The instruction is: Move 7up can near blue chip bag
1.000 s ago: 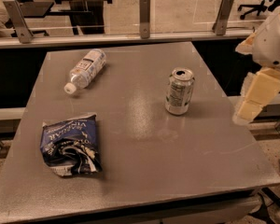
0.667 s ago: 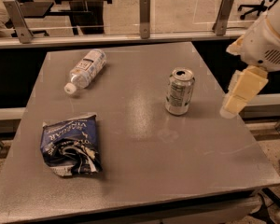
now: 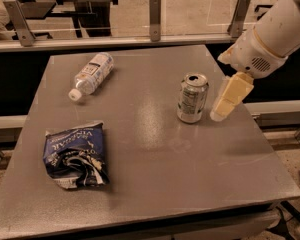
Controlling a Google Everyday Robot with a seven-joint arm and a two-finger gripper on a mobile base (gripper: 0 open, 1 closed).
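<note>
- The gripper (image 3: 230,97) hangs low, just beside the 7up can (image 3: 192,98), on the side of the can toward the table's right edge as the camera sees it.
- The can stands upright, its long axis vertical.
- Whether the gripper is open or closed, I cannot tell; it seems to hold nothing.
- The blue chip bag (image 3: 76,155) lies flat near the front left corner, well apart from the can.
- Between them the grey table (image 3: 155,154) is bare.
- A plastic bottle (image 3: 91,75) lies on its side at the far left.
</note>
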